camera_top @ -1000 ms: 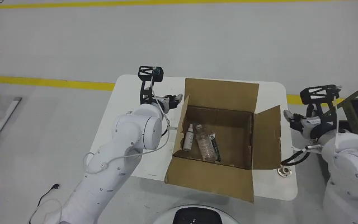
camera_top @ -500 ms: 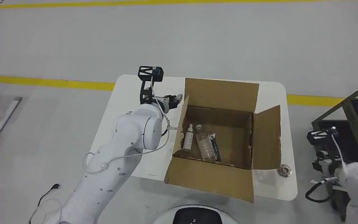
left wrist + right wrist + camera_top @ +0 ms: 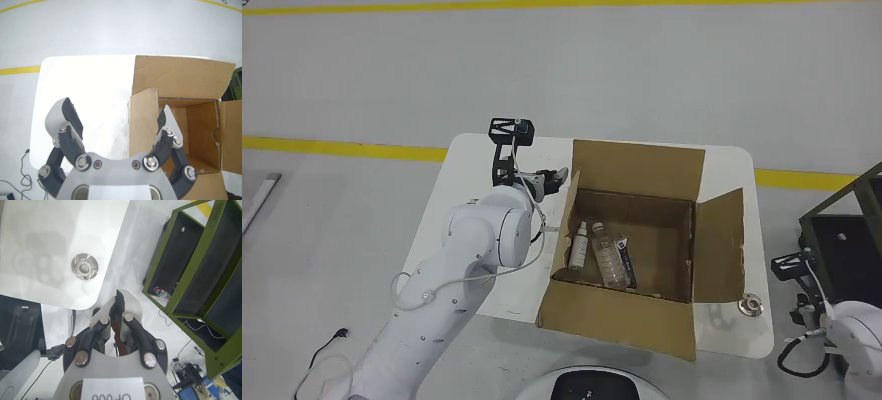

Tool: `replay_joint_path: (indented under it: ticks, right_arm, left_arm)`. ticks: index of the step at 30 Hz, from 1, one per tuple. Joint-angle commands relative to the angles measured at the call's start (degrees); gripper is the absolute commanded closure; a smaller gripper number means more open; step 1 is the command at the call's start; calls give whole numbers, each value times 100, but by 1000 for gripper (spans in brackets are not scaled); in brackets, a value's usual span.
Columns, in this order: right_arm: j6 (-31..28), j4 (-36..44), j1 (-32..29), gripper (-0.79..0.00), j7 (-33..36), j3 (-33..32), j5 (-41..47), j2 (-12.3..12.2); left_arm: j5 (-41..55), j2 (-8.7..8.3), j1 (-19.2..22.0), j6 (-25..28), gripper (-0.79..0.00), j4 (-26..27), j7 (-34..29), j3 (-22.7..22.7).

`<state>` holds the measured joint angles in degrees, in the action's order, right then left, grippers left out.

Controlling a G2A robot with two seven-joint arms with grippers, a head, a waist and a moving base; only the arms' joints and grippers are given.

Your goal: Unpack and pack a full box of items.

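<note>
brn box (image 3: 637, 165), wht table (image 3: 467, 190), grn cart (image 3: 213, 365)

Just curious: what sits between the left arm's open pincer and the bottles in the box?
The box's upright side flap stands between the left pincer and the bottles; the top and left wrist views show it.

White arm (image 3: 472, 260), black-padded silver fingers (image 3: 72, 115)

One box (image 3: 617, 316), one flange (image 3: 752, 303), three bottles (image 3: 609, 257)
</note>
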<state>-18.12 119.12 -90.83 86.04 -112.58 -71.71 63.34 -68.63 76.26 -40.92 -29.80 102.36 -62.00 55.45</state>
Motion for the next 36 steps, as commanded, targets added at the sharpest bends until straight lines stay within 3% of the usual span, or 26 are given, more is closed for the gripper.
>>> replay_joint_path:
  ticks: [1, 7, 8, 10, 19, 36]
  right_arm:
    - [-25, -110, -60, 0, -284, 86, 127, 8]
    - [175, -562, 17, 0, -609, 199, 679, 13]
    - [201, -624, 37, -37, -650, 224, 729, 12]
    - [220, -737, 78, -225, -735, 264, 784, 4]
    - [446, -1087, 188, -336, -1017, 566, 584, -20]
    - [641, -1551, 406, -308, -1168, 892, 526, -71]
  left_arm:
    - [0, 0, 0, 0, -785, 0, 0, 0]
    - [0, 0, 0, 0, -785, 0, 0, 0]
    - [0, 0, 0, 0, -785, 0, 0, 0]
    - [0, 0, 0, 0, -785, 0, 0, 0]
    - [0, 0, 0, 0, -785, 0, 0, 0]
    - [0, 0, 0, 0, -785, 0, 0, 0]
